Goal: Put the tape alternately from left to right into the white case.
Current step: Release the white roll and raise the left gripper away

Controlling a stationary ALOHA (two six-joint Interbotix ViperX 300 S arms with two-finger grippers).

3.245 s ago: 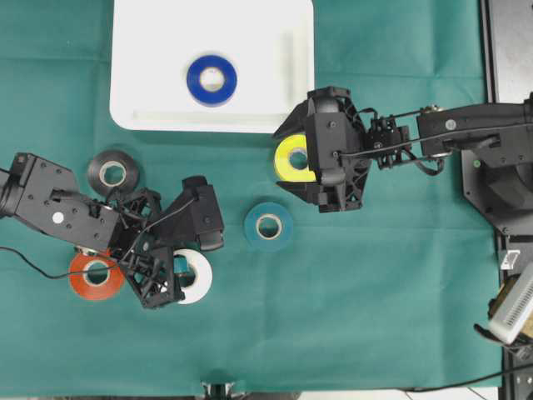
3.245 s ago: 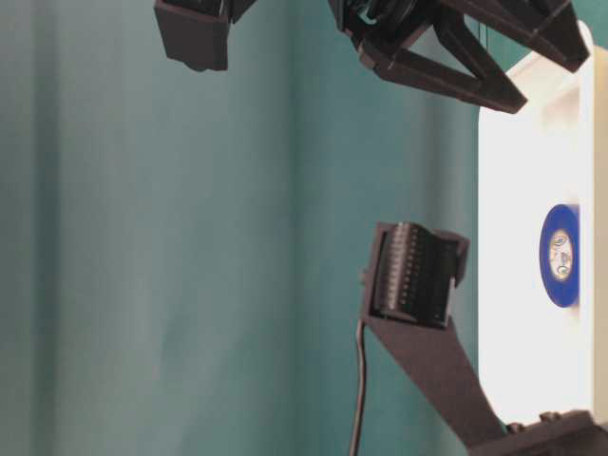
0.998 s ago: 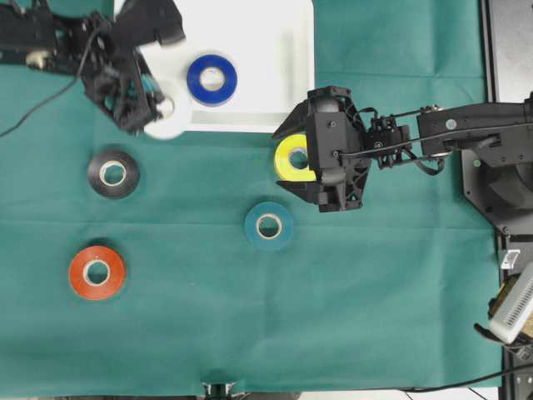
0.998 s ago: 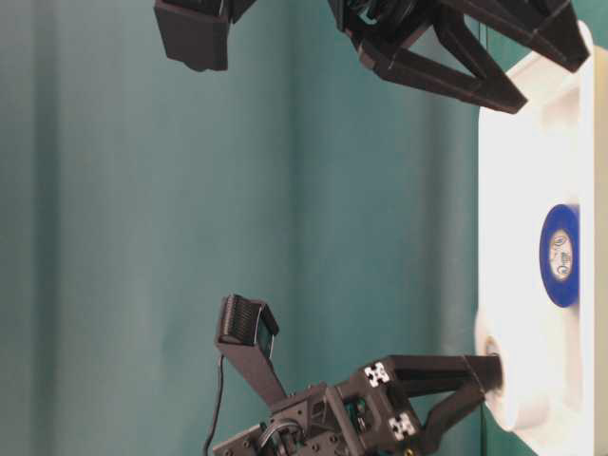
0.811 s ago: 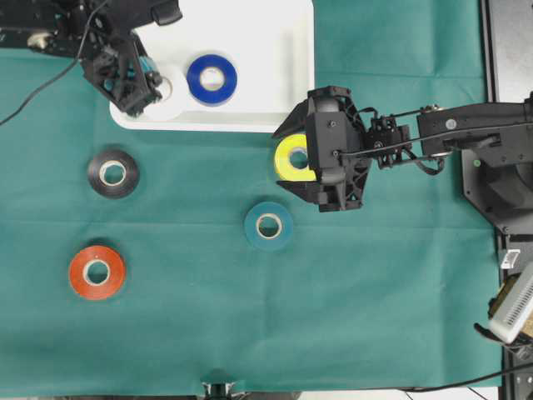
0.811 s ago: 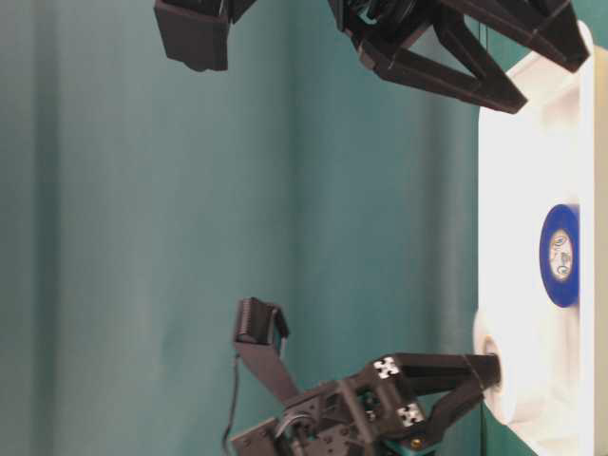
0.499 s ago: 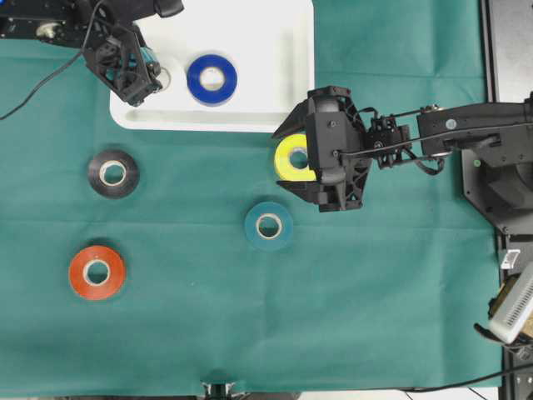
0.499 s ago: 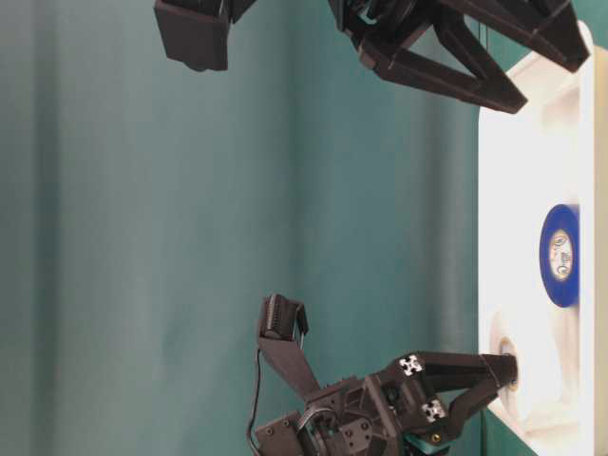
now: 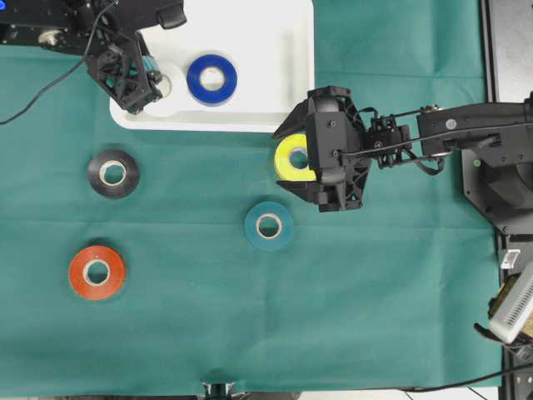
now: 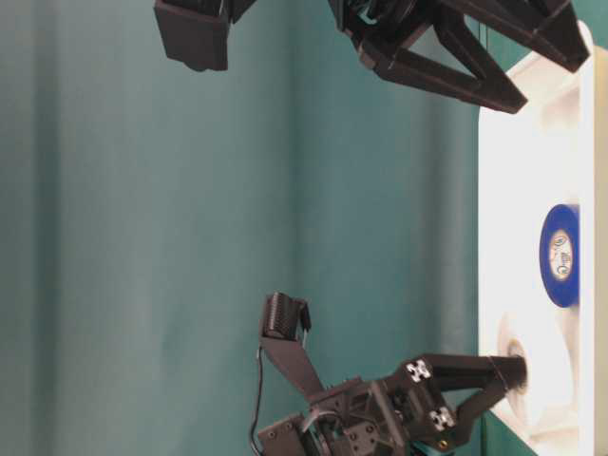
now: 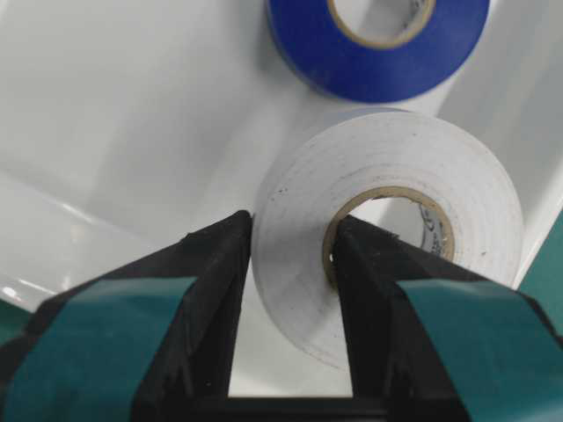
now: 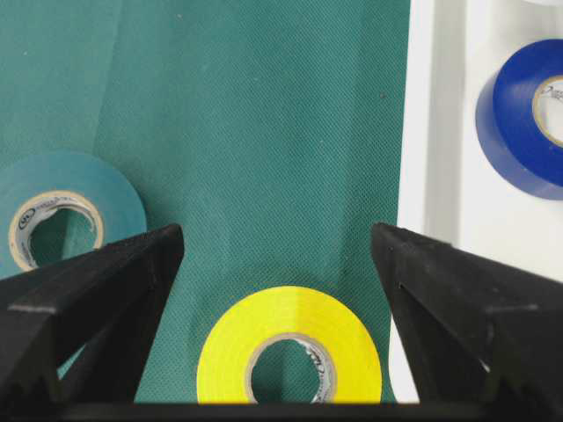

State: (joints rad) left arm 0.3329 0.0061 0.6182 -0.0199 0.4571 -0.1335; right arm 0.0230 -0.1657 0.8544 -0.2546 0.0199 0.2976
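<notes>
In the overhead view my left gripper (image 9: pixel 154 86) is over the left end of the white case (image 9: pixel 250 33). It is shut on the white tape (image 9: pixel 172 83). In the left wrist view one finger presses the white tape's (image 11: pixel 387 176) outer wall and the other sits inside its core; the roll is held tilted above the case floor (image 11: pixel 132 105) beside the blue tape (image 11: pixel 308 44). My right gripper (image 9: pixel 291 158) hangs open, straddling the yellow tape (image 12: pixel 229 360) on the cloth just outside the case rim (image 12: pixel 440 132). Teal tape (image 9: pixel 268 210), black tape (image 9: pixel 93 173) and red tape (image 9: pixel 79 272) lie on the cloth.
A green cloth (image 9: pixel 375 317) covers the table. The right arm's base and a black frame (image 9: pixel 500 167) stand along the right edge. A cable (image 9: pixel 42 92) trails from the left arm across the upper left.
My left gripper carried the white tape from the cloth into the case and held it beside the blue roll. The right arm has stayed still.
</notes>
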